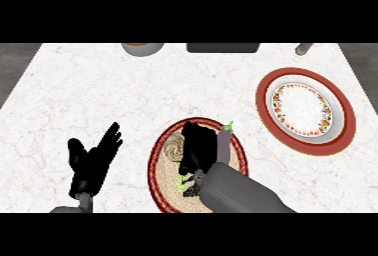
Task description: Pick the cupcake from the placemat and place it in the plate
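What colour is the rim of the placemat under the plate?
Dark red, around the plate, on the placemat; head view.

I have only one view, from my head, looking steeply down on the white marble counter (88,90). My forearms come in from the near edge. It takes in the counter from its left edge to the red-rimmed plate (336,117) at far right, but not the far edge.

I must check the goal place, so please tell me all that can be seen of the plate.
The plate is round, white in the middle, with a speckled red and yellow band inside its rim. It lies flat on a red round mat at the counter's right side. Nothing lies in it and neither hand touches it.
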